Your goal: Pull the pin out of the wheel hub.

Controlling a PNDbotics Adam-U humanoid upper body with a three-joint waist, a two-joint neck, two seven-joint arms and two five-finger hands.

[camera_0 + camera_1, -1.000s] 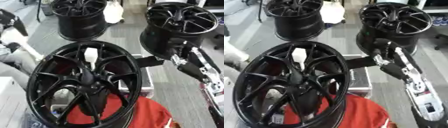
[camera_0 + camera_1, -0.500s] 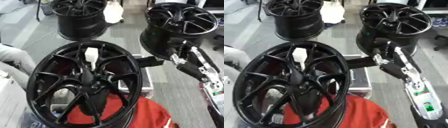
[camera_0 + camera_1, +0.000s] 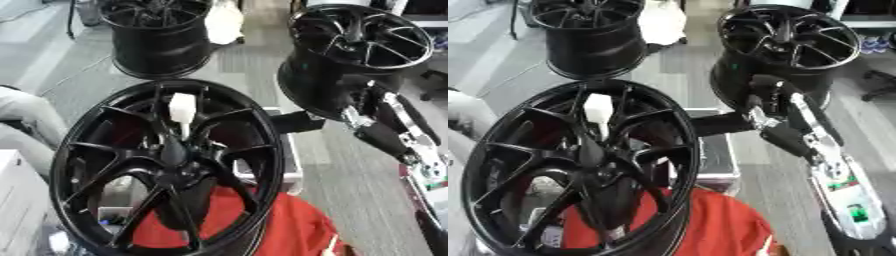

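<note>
— What is the wheel hub (image 3: 166,165) made of?
— Black metal by the look of it, smooth and glossy, with light catching on the spokes. The pin (image 3: 182,108) looks like matt white plastic.
— And underneath?
— Red cloth (image 3: 728,225), soft and creased. The floor (image 3: 367,200) looks like grey matt carpet.

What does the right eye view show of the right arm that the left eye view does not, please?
The right eye view shows more of the right arm's white lower section with green marks. Both views show grey cloth at the left edge. Both share the near black wheel with the white pin above its hub, the right robot hand by the rim of the back right wheel, and two more wheels behind.
</note>
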